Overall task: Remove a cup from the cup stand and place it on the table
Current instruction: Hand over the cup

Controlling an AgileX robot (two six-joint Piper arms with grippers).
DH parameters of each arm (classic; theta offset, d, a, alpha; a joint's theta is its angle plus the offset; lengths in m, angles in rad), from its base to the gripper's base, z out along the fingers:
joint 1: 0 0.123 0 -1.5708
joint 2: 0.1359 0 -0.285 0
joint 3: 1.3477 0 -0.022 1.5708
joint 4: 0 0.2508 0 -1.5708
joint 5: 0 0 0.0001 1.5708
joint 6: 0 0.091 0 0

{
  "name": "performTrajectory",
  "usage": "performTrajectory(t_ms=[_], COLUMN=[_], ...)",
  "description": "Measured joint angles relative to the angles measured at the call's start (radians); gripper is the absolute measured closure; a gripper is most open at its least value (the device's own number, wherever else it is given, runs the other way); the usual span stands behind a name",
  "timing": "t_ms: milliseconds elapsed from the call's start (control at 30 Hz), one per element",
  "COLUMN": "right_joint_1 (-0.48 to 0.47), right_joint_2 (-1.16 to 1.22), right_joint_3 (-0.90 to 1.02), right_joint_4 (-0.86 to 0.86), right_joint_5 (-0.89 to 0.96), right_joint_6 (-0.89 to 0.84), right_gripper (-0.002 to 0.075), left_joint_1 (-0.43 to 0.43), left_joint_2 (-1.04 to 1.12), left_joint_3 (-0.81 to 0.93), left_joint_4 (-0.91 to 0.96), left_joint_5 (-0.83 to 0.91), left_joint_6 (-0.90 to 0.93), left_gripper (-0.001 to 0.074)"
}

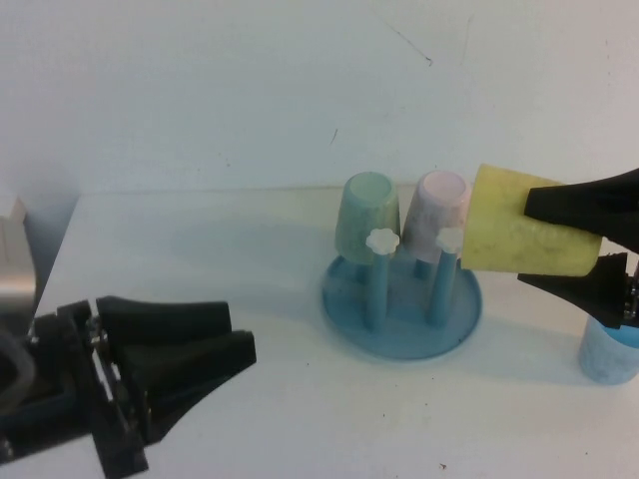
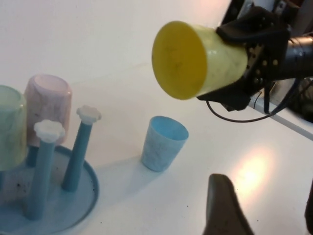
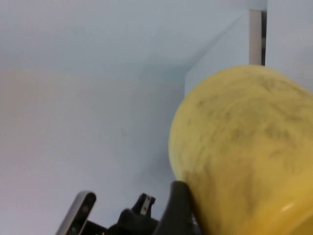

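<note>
My right gripper (image 1: 529, 239) is wide open around the yellow cup (image 1: 519, 235) and holds it on its side in the air, just right of the cup stand (image 1: 401, 299). The cup also shows in the left wrist view (image 2: 195, 61) and fills the lower right of the right wrist view (image 3: 244, 152). The blue stand sits mid-table with two bare pegs topped by white knobs (image 1: 382, 240). A pale green cup (image 1: 367, 215) and a pink cup (image 1: 439, 212) hang upside down on its back pegs. My left gripper (image 1: 245, 361) is open and empty, raised at the front left.
A light blue cup (image 1: 609, 351) stands upright on the white table (image 1: 200, 259) right of the stand, below my right gripper; it also shows in the left wrist view (image 2: 164, 143). A grey object (image 1: 15, 269) sits at the left edge.
</note>
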Motion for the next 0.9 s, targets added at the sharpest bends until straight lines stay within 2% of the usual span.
performTrajectory(t_ms=[100, 300, 400, 633, 900], right_joint_1=[0.000, 0.000, 0.000, 0.000, 0.000], right_joint_2=[0.000, 0.000, 0.000, 0.000, 0.000], right_joint_3=[0.000, 0.000, 0.000, 0.000, 0.000], right_joint_4=[0.000, 0.000, 0.000, 0.000, -0.002], right_joint_5=[0.000, -0.004, -0.023, -0.024, -0.003], right_joint_6=[-0.053, -0.076, -0.076, -0.079, -0.079], right_gripper=[0.0127, 0.0127, 0.0127, 0.0127, 0.0127], left_joint_1=[0.000, -0.014, -0.074, -0.296, -0.391], left_joint_2=[0.113, 0.361, 0.463, 0.624, 0.740], left_joint_3=[-0.065, -0.205, -0.276, -0.462, -0.642], left_joint_4=[-0.002, -0.007, -0.007, -0.007, -0.007], left_joint_5=[0.015, 0.085, 0.088, 0.047, 0.005], left_joint_6=[0.019, 0.075, 0.094, 0.178, 0.201], left_gripper=[0.0373, 0.0356, 0.0356, 0.0354, 0.0351])
